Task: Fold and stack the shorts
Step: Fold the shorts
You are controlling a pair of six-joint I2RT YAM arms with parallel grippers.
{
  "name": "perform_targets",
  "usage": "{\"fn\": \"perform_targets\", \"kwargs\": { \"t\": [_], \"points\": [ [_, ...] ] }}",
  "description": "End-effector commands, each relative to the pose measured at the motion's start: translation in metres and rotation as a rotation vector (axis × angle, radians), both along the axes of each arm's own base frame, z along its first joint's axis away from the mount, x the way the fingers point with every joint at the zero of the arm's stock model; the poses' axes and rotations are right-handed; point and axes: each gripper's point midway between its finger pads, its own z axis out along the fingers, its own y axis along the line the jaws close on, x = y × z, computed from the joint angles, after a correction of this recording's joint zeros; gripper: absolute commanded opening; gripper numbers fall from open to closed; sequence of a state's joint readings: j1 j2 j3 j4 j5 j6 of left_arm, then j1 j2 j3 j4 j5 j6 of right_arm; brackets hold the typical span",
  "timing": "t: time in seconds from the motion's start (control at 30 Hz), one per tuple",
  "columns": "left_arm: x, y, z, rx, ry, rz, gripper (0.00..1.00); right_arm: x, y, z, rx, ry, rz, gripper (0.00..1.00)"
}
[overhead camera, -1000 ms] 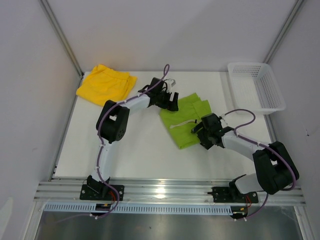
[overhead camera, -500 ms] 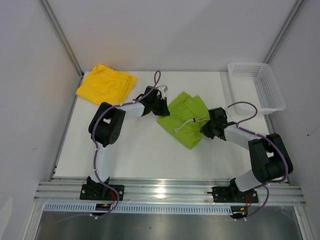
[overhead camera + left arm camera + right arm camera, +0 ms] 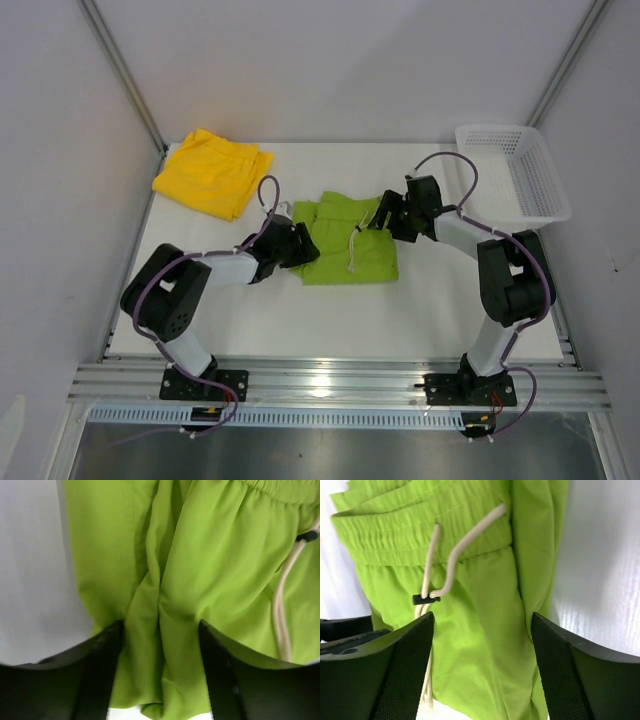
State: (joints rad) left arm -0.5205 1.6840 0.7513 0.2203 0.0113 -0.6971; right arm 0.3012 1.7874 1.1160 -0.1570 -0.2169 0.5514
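The lime green shorts (image 3: 345, 245) lie spread at the table's middle, with the white drawstring (image 3: 355, 250) on top. My left gripper (image 3: 300, 245) is at their left edge. In the left wrist view (image 3: 161, 630) its jaws stand apart with bunched green fabric (image 3: 210, 560) between them. My right gripper (image 3: 385, 215) is at the shorts' far right corner. In the right wrist view (image 3: 482, 625) it is open over the waistband (image 3: 420, 525) and drawstring (image 3: 455, 555). The yellow shorts (image 3: 213, 172) lie folded at the far left corner, away from both grippers.
A white mesh basket (image 3: 513, 185) stands at the far right edge of the table. Grey walls with metal posts close in the left, back and right sides. An aluminium rail (image 3: 330, 380) runs along the near edge by the arm bases.
Both grippers have dragged the green shorts slightly left. The shorts went from a crumpled diagonal to a flatter spread, and the left arm has stayed low near the table.
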Motion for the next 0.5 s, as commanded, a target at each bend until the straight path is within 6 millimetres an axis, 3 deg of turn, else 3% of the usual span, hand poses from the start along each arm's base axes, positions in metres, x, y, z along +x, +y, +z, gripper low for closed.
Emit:
{"fn": "perform_targets", "kwargs": {
  "t": [0.0,0.1,0.23,0.47],
  "points": [
    [0.001,0.014,0.005,0.02,-0.003,0.087,0.69,0.007,0.013,0.019,0.033,-0.064,0.092,0.8],
    [0.008,0.019,0.018,-0.017,-0.025,0.083,0.83,0.006,0.016,0.023,0.07,-0.071,0.113,0.84],
    [0.011,0.024,0.035,-0.025,-0.057,0.067,0.93,0.006,0.01,0.019,0.116,-0.06,0.117,0.85],
    [0.018,0.034,0.048,-0.013,-0.084,0.064,0.96,-0.001,-0.005,0.014,0.112,-0.057,0.089,0.86]
  ]
}}
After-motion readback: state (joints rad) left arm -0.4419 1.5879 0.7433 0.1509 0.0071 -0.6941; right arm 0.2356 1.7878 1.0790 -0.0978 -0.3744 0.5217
